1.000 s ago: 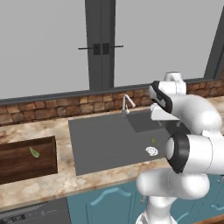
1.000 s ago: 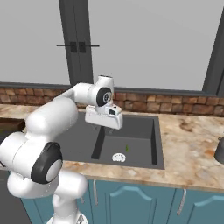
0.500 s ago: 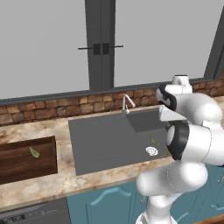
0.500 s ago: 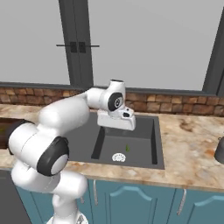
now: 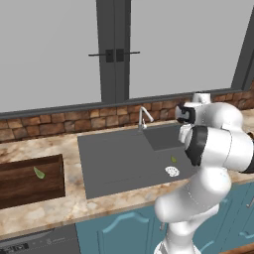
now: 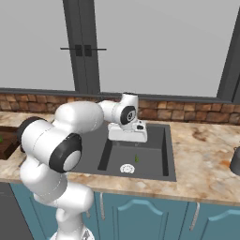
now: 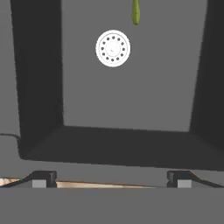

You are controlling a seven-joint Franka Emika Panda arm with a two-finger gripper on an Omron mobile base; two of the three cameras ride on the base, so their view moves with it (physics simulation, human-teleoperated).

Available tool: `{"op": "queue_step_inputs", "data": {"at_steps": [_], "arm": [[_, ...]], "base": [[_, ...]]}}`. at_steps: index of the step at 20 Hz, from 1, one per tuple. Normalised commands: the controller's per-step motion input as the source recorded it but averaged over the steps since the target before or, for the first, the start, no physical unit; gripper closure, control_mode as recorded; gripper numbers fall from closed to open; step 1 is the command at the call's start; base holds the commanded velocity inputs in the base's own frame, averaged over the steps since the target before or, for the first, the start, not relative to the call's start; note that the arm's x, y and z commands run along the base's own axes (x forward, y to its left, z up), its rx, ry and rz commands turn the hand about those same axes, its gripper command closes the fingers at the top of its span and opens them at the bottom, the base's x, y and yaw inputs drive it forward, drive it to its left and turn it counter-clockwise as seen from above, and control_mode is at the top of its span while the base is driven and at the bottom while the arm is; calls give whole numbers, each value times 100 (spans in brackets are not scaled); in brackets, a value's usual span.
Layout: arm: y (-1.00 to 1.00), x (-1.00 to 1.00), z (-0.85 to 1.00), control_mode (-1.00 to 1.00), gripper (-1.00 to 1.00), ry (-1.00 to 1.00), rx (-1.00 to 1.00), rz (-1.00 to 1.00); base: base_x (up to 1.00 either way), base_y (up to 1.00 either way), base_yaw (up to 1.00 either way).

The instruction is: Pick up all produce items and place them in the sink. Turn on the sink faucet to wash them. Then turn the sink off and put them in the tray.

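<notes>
We see our gripper (image 7: 112,178) spread wide above the sink (image 7: 127,109) basin, one green produce piece (image 7: 136,13) beside the drain (image 7: 113,48) at upper centre, another (image 5: 38,172) in the wooden tray (image 5: 15,191) at left.

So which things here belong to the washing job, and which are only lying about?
Belong to the job:
- produce item in basin
- produce item in tray
- sink
- faucet
- tray

Lying about:
- dark object on the right counter
</notes>
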Motion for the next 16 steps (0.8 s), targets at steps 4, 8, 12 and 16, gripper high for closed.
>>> {"op": "queue_step_inputs", "data": {"at_steps": [4, 8, 12, 16], "arm": [[0, 22, -43, -100, -100, 0, 2, 15], [0, 15, -38, -100, -100, 0, 2, 14], [0, 20, -31, -100, -100, 0, 2, 14], [0, 24, -28, -100, -100, 0, 3, 13]], "base": [[0, 0, 0], [0, 0, 0], [0, 0, 0], [0, 0, 0]]}}
